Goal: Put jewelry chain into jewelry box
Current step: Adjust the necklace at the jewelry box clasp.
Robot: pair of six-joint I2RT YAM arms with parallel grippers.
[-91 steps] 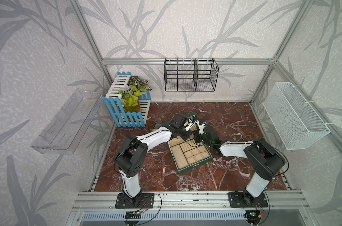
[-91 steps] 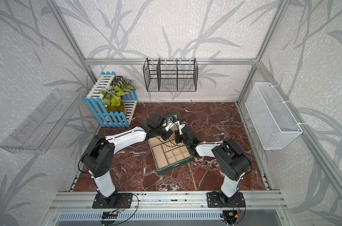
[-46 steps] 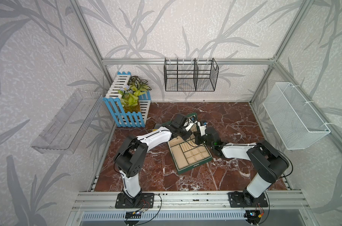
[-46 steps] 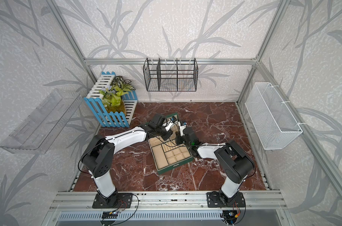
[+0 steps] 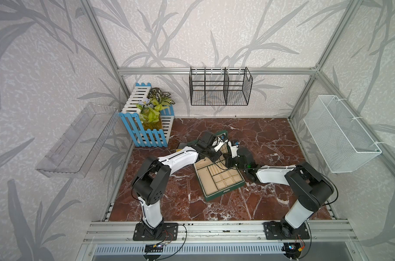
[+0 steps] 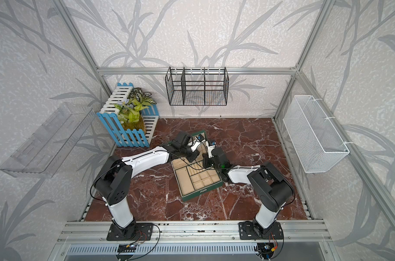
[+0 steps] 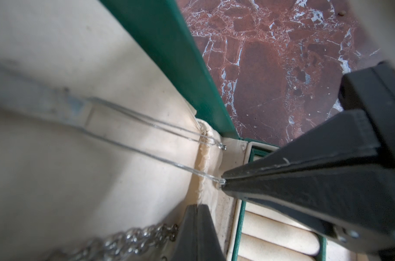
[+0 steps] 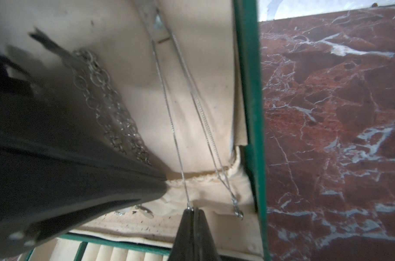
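1. Down on the red marble tabletop (image 5: 271, 135), the jewelry box (image 5: 223, 192) lies open with its lid (image 7: 169, 56) raised at the far end. Both arms reach in over the hinge in both top views.
2. Right gripper (image 8: 193, 209): tips pressed tight, pinching the loose end of the thin jewelry chain (image 8: 169, 108) just above the hinge seam.
3. That chain runs taut up the cream lid lining. Its other strand hangs beside it and ends in a small pendant (image 8: 238, 213) near the lid's green edge.
4. Left gripper (image 7: 195, 205): jaws pressed together, tip at the same seam, just beside the right one. Whether anything sits between them, I cannot tell.
5. A heavy link chain (image 8: 106, 95) drapes down the lining right behind the left gripper.
6. Ring rolls (image 7: 278, 226) lie in the base, just below both tips.
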